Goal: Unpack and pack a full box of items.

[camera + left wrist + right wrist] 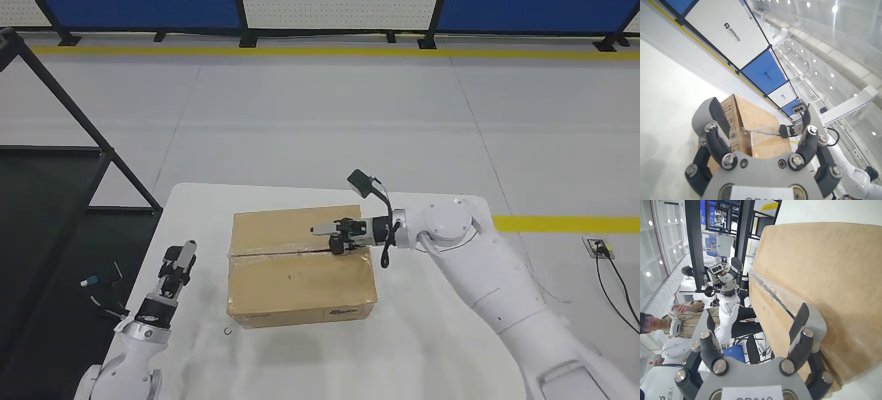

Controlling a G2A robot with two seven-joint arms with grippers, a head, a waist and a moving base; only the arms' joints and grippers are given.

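Observation:
A closed cardboard box (300, 268) lies in the middle of the white table (420, 340), its top flaps sealed with clear tape (770, 291) along the seam. My right gripper (336, 238) is over the right part of the box top at the seam. It is open, with one finger (800, 321) against the cardboard (819, 272) and nothing between the pads. My left gripper (180, 258) stands open to the left of the box, apart from it, pointing up and toward the back of the table. In the left wrist view the right gripper (784, 131) touches the taped seam.
A black metal frame (90, 140) stands off the table's left side. A small ring-like item (228, 330) lies on the table by the box's front left corner. Bare table surface stretches in front of the box and to its left.

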